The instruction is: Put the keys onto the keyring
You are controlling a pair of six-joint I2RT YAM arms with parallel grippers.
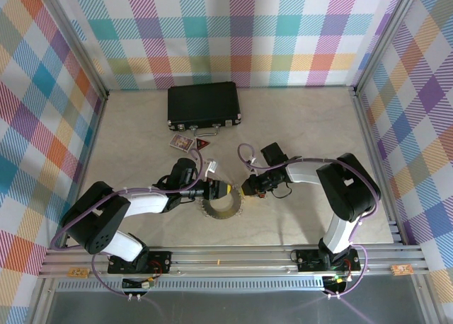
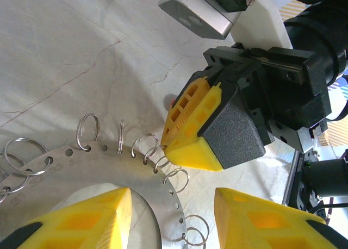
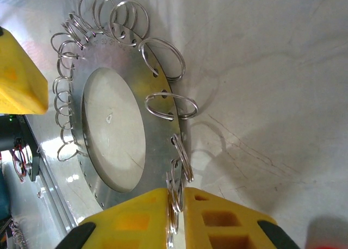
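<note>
Half spread, left claw (image 2: 171,205) hovering above the keyring (image 1: 221,209), gripping nothing. Right claw (image 3: 175,205) nearly closed, pinching one rim loop. Keyring flat on the desk (image 1: 141,126), lower centre of the top view, round, loops fanning outward. Black case (image 1: 204,105) upper centre, shut, contents hidden.

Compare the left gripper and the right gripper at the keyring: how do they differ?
The left gripper has its fingers apart, hovering above the keyring; the right gripper has its fingers shut on the keyring, pinching one of its split rings. In the top view the left gripper reaches in from the left, the right gripper from the right. Both have yellow fingers.
</note>
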